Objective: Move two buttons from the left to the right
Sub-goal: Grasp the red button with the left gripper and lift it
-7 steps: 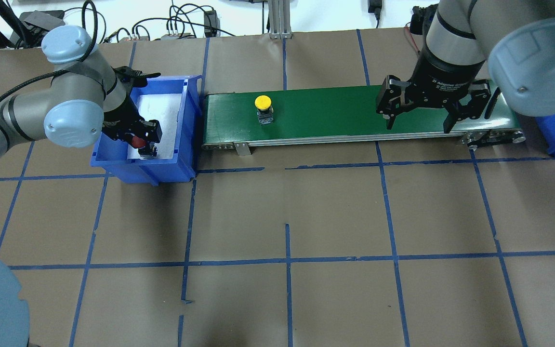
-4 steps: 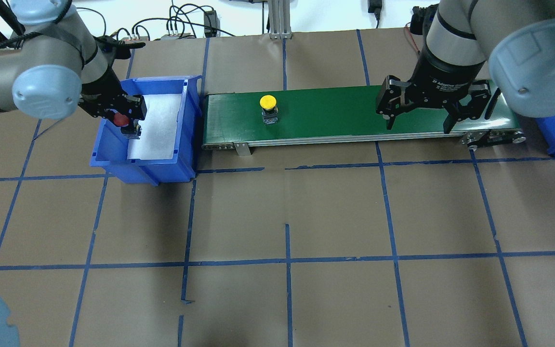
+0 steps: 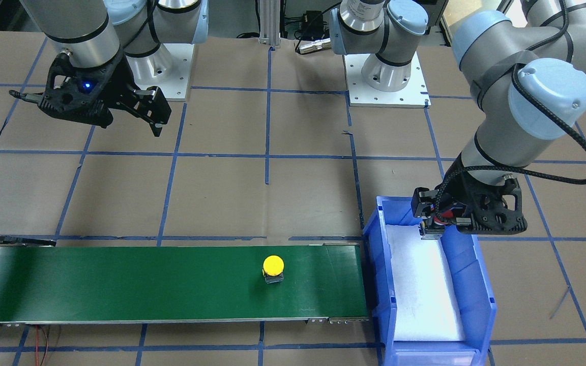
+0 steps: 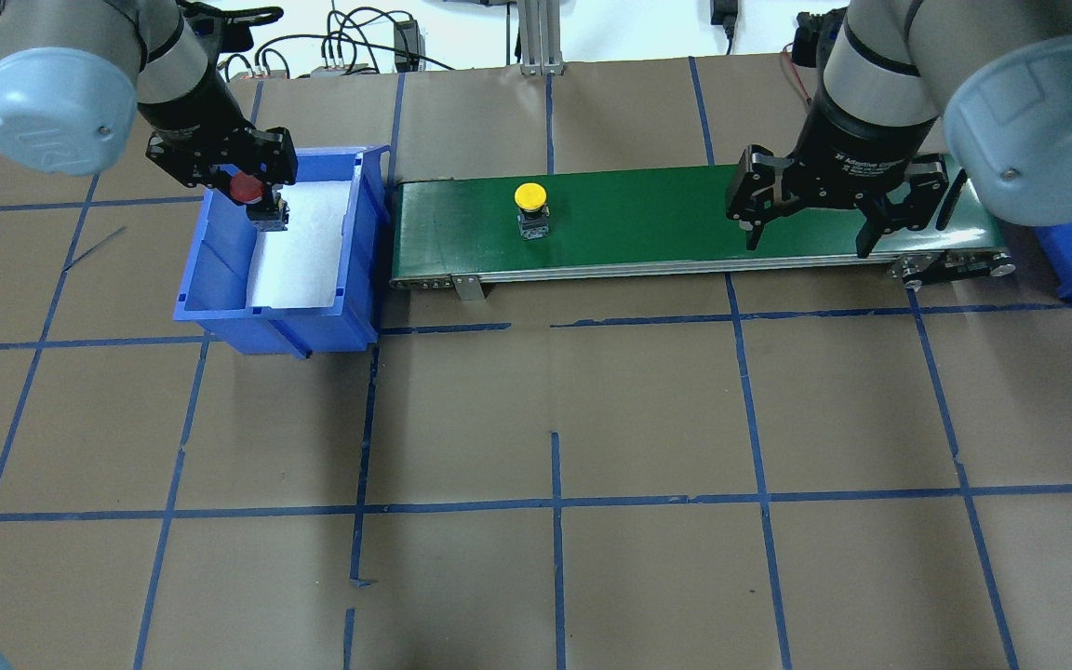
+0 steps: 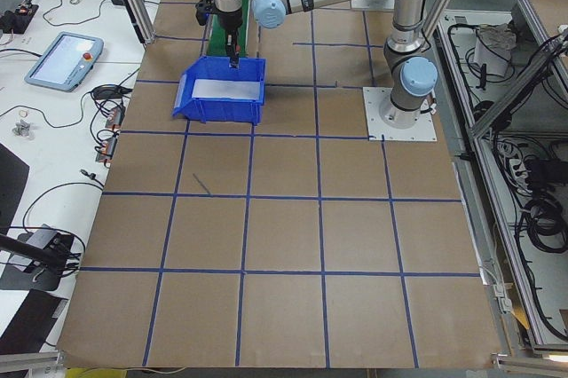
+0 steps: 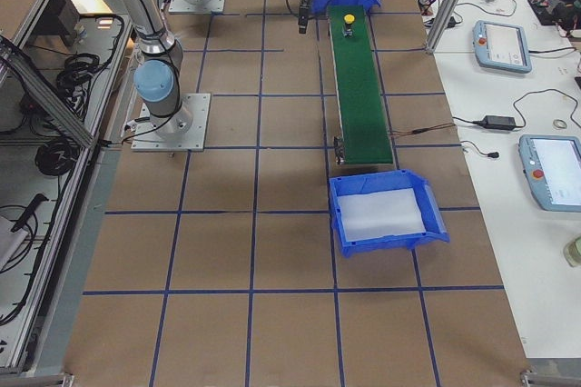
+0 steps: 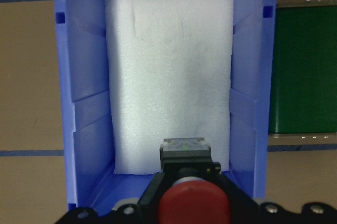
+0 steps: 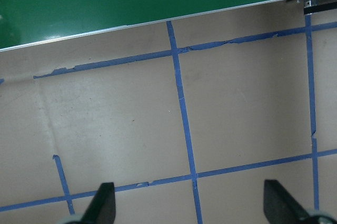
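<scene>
Left jaws are clenched on the red button (image 4: 243, 189), held over the blue bin (image 4: 364, 233); right jaws are spread open above the bench; yellow button (image 4: 530, 196) is seated on the belt (image 4: 648, 223).

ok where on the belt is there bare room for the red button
Two bare stretches on the green belt: a short one between the blue bin and the yellow button, and a long one from that button to the belt's other end. The open right gripper hangs beside the belt, not over it. Crowded only around that button.
</scene>
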Robot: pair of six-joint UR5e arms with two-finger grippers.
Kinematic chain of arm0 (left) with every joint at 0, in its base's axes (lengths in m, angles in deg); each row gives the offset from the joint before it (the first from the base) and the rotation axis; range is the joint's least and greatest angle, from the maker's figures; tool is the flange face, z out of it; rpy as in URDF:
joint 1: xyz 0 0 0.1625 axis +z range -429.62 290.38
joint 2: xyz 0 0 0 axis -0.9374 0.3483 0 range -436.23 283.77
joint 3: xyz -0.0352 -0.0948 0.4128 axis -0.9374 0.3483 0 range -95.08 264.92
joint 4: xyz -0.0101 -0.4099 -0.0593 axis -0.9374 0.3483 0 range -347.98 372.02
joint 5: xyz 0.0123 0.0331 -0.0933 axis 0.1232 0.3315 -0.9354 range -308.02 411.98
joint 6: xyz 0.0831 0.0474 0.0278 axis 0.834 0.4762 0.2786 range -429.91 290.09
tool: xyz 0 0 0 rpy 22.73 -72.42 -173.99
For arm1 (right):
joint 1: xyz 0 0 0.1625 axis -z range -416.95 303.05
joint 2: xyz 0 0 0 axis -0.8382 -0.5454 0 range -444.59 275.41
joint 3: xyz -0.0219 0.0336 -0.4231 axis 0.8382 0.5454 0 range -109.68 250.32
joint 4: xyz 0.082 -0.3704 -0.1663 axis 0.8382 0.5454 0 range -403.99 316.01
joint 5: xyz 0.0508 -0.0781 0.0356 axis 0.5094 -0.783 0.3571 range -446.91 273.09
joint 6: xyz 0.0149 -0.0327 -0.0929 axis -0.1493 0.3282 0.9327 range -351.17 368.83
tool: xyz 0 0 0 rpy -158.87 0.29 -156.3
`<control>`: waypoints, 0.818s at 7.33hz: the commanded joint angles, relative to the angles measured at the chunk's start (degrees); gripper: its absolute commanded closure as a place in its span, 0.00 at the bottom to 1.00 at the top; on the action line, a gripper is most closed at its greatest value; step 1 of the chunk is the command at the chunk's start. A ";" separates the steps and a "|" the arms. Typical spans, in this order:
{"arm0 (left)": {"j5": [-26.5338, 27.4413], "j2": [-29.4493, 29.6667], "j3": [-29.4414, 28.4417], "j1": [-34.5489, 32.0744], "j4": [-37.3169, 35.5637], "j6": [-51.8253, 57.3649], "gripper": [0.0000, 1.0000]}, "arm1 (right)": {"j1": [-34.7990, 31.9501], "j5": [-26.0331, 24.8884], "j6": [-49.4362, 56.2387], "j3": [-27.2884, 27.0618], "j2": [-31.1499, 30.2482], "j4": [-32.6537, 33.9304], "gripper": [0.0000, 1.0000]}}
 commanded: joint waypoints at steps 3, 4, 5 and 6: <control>-2.83 12.63 -12.88 -11.89 -3.12 -14.17 0.59 | 0.00 0.31 0.00 0.00 -0.15 0.00 0.00; -2.74 14.59 -13.89 -12.44 -3.12 -15.69 0.59 | 0.00 0.14 0.00 0.00 -0.15 -0.09 0.00; -2.30 14.35 -12.68 -12.44 -3.03 -14.92 0.59 | 0.00 0.14 0.00 0.00 -0.06 -0.09 0.00; -2.21 13.65 -11.10 -12.44 -3.21 -13.87 0.59 | 0.00 0.05 0.00 0.00 -0.06 0.00 0.00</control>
